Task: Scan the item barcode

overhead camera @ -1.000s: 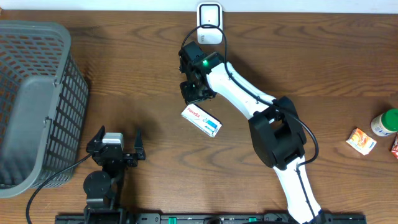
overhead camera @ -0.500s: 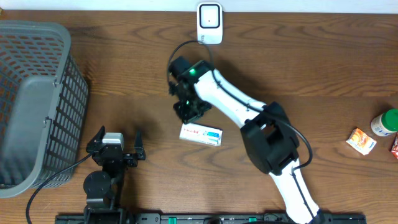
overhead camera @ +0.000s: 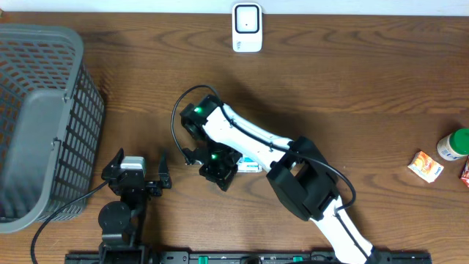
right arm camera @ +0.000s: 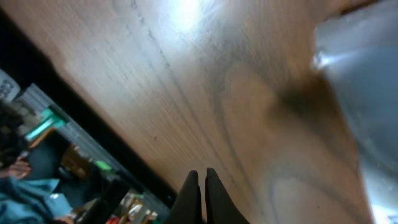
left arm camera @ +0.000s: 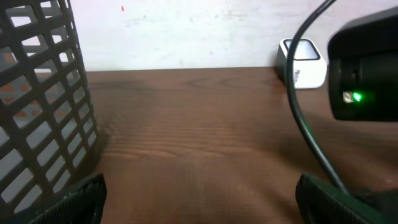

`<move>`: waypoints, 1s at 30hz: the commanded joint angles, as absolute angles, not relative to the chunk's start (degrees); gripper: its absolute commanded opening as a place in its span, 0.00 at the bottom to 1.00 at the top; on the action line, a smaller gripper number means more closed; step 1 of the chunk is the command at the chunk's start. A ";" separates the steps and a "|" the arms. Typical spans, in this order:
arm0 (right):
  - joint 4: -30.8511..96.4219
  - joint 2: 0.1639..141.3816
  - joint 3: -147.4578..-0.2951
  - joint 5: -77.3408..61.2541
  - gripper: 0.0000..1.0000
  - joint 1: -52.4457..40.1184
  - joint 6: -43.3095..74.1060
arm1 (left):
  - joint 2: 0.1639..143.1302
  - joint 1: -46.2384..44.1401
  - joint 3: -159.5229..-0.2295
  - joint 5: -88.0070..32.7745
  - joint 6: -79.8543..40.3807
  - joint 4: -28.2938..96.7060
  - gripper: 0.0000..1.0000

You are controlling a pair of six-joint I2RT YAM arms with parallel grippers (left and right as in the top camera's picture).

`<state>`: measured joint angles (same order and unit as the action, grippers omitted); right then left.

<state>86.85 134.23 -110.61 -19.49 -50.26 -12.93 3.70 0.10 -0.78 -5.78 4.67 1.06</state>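
- Dark brown wooden surface [overhead camera: 366, 81] fills the overhead view, its grain running side to side. A pale wall stands behind it in the left wrist view.
- Right claw [overhead camera: 218, 174] is closed, its two fingers [right arm camera: 200, 186] pressed flat together with nothing between them (the right wrist view shows only a thin seam). It hangs low over bare wood a little left of the middle.
- Item box [overhead camera: 251, 166], white with a blue patch, lies flat on the surface just beside that claw, on its right. The arm's wrist covers the box's left end, so whether claw and box touch cannot be told.
- Up in the right corner of the right wrist view sits a pale grey blur, too soft to name.
- Black cable [overhead camera: 178, 125] loops out to the left of the right arm's wrist and curls down toward the claw.
- Left claw [overhead camera: 139, 161] sits near the front edge, left of the right claw and apart from it, its fingers [left arm camera: 68, 202] spread wide and holding nothing.
- Scanner [overhead camera: 247, 28], a small white unit, stands at the back edge, well apart from the item box.
- Grey basket [overhead camera: 44, 125] of open lattice takes up the far left.
- Orange packet [overhead camera: 425, 166] and green-capped bottle [overhead camera: 456, 144] lie at the far right, near each other (both well away from either claw).
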 commanded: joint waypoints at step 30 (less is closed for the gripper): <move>58.00 135.15 -102.45 -3.40 0.01 -43.05 17.39 | 3.70 0.03 -0.27 -6.61 4.38 3.49 0.96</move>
<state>58.11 133.75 -106.19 -2.79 -43.55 16.47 3.70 0.10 -0.80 -5.76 4.67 1.08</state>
